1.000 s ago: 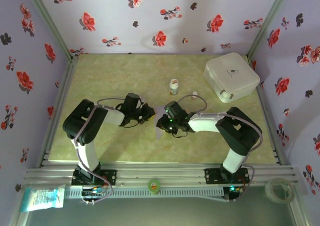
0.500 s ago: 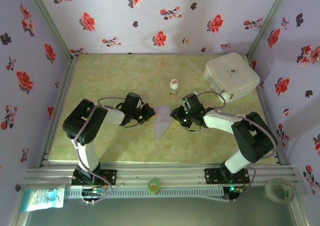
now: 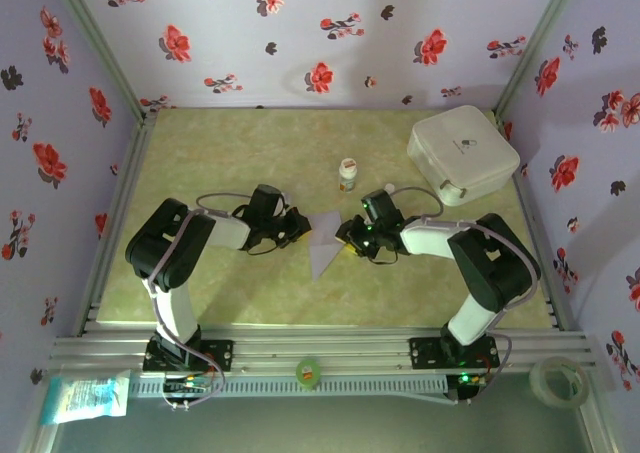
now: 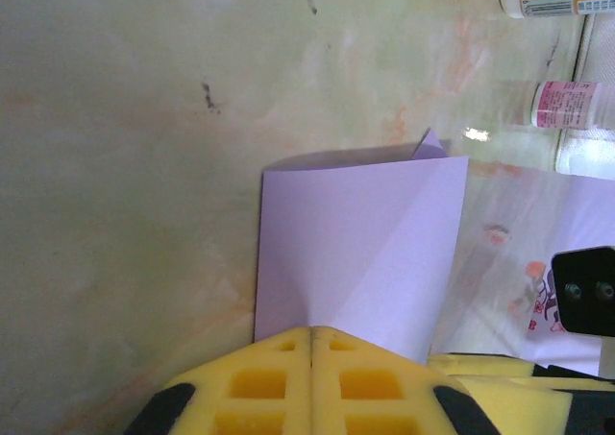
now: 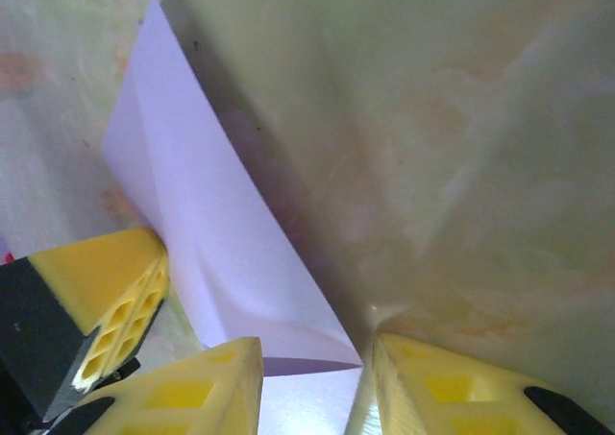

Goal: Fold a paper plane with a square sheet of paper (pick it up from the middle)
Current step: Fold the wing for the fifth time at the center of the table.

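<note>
The square sheet of paper (image 3: pixel 324 243) is pale lilac and creased into a pointed shape; it lies at the table's middle between both grippers. My left gripper (image 3: pixel 303 231) is shut on the sheet's left edge; in the left wrist view its yellow fingers (image 4: pixel 279 377) pinch the paper (image 4: pixel 356 243), which stands folded ahead of them. My right gripper (image 3: pixel 346 241) is at the sheet's right side. In the right wrist view its jaws (image 5: pixel 307 382) are open, with a curled edge of the paper (image 5: pixel 202 214) in the gap and no pad pressing it.
A white rounded box (image 3: pixel 462 153) sits at the back right. A yellow-labelled bottle (image 3: pixel 347 174) and a smaller pink-labelled bottle (image 3: pixel 388 187) stand just behind the grippers. Flowered walls close in three sides. A green roll (image 3: pixel 308 372) rests on the front rail.
My right gripper drew back to the right off the paper, uncovering it, then edged back to its right edge with the jaws wider. The left gripper kept its grip.
</note>
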### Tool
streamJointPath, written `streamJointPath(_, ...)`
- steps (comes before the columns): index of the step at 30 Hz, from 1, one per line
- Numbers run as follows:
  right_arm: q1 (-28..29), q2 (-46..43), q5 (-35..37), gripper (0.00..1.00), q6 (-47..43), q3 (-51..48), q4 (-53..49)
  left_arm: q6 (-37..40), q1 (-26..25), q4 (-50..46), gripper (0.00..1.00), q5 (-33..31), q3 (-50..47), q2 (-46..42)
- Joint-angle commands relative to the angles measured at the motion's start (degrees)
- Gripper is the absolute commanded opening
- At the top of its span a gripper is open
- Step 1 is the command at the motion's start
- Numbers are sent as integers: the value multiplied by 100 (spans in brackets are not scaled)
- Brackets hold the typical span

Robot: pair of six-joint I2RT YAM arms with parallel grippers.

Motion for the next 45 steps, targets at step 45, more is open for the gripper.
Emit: streamJointPath(45,44,-375,514,4,160,-581,1262,-25,-95,-886,17,27,145,-1094)
